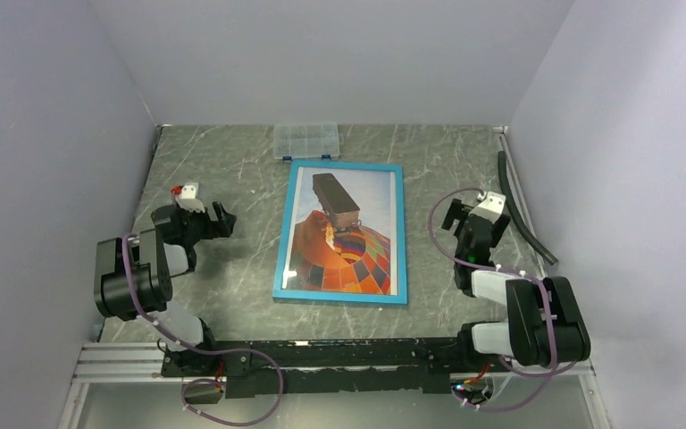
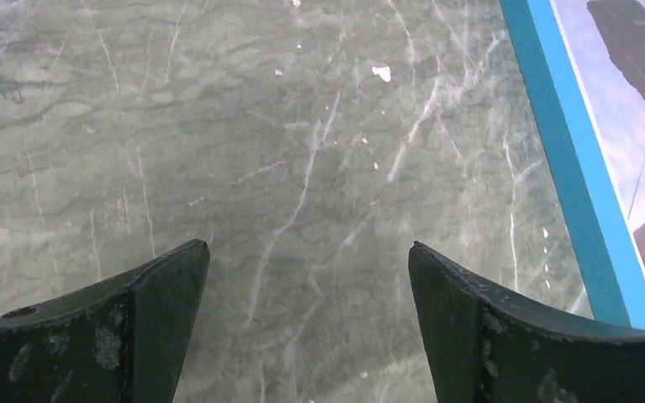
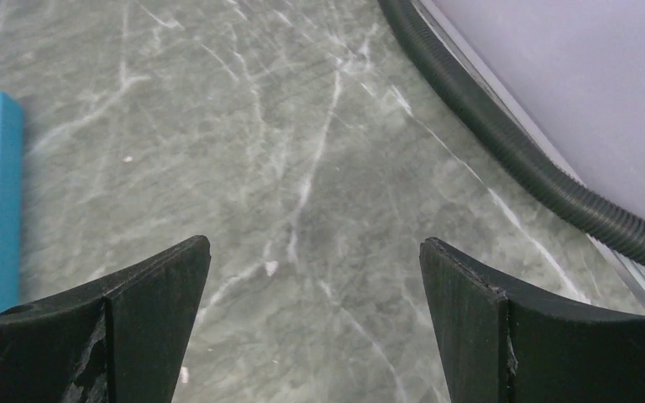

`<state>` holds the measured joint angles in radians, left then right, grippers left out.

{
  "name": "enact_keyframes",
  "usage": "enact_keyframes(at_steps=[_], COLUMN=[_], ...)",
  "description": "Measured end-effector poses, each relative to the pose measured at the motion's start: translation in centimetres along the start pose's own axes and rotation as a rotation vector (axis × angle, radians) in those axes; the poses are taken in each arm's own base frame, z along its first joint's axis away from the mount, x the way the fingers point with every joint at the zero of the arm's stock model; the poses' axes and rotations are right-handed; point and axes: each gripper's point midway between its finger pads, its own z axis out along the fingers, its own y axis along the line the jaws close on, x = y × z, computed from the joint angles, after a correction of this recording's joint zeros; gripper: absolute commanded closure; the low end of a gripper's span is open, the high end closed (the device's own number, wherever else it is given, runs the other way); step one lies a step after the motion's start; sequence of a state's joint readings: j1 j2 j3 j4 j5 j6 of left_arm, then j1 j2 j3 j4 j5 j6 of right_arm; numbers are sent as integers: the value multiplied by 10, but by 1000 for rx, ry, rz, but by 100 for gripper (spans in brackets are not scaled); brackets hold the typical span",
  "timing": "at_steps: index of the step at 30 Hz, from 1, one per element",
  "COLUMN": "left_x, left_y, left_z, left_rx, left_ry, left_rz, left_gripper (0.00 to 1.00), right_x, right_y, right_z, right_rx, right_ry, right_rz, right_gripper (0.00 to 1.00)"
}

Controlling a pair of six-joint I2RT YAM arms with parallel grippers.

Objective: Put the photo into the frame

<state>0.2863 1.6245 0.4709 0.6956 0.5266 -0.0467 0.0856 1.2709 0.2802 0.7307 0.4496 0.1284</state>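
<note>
Since both pairs of fingers stand released and empty, what matters is how the work lies between them. Furthest left, the left fingers [image 1: 224, 217] are spread wide over bare grey marbled bench [image 1: 232, 174], holding nothing, their tips turned toward the middle. To their right and apart from them lies the large rectangular picture frame with the narrow bright blue rim [image 1: 282, 241], flat on the bench with its blue front up. In the left wrist view its rim [image 2: 578, 168] runs slantwise past the right-hand fingertip without touching it. Inside the rim shows the paper print of an orange-red patterned hot-air balloon with a dark brown basket against pale sky [image 1: 344, 241]. From here it looks seated in the frame, though I cannot tell whether it is behind the pane or lying loose on top. The frame's long axis runs from the arm bases toward the far wall, so each long rim faces one arm. Beyond its far end sits a small clear plastic compartment box [image 1: 305, 140]. Right of the frame, the right fingers [image 1: 454, 214] are likewise spread and empty, about as near their rim as the left ones are to theirs. A black corrugated hose [image 1: 522, 210] lies further right.
</note>
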Motion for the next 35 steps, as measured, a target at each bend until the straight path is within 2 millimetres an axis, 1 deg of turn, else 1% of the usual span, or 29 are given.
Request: enact_keyframes(at_steps=[3,6,8,9,10,13,14,15,25,35], left_x=[2,10,23,22,16,-9,-16,-18,-11,-10], left_y=[-5,-15,-17,-16,-15,-12,-13,-14,-8,-7], left_z=[-8,-15,-15,-12,-7,7,9,10,10,10], left_rx=[-3,-4,-10,-18,-27,-64,-69,-71,-112,-116], left_ry=[-52,-116,-86,-79,-84,-117,-131,-135,-108,-104], left_rz=[33,79,70,68,76,119,136,141,145,145], left_gripper=[6,6,5,5,5,5,5,5,5,5], right_x=[9,27,45,45,41,9,3,-2,2,4], right_y=[-11,-14,-15,-13,-10,0,1,2,2,5], right_z=[0,-4,-7,-6,-1,19,21,22,20,20], right_rx=[13,-6,-19,-26,-28,-42,-44,-47,-55,-70], right_ry=[-36,-58,-16,-8,-10,-70,-89,-102,-94,-86], right_rz=[12,-1,-33,-37,-35,-6,2,8,-4,-8], right_gripper=[0,0,0,0,0,0,0,0,0,0])
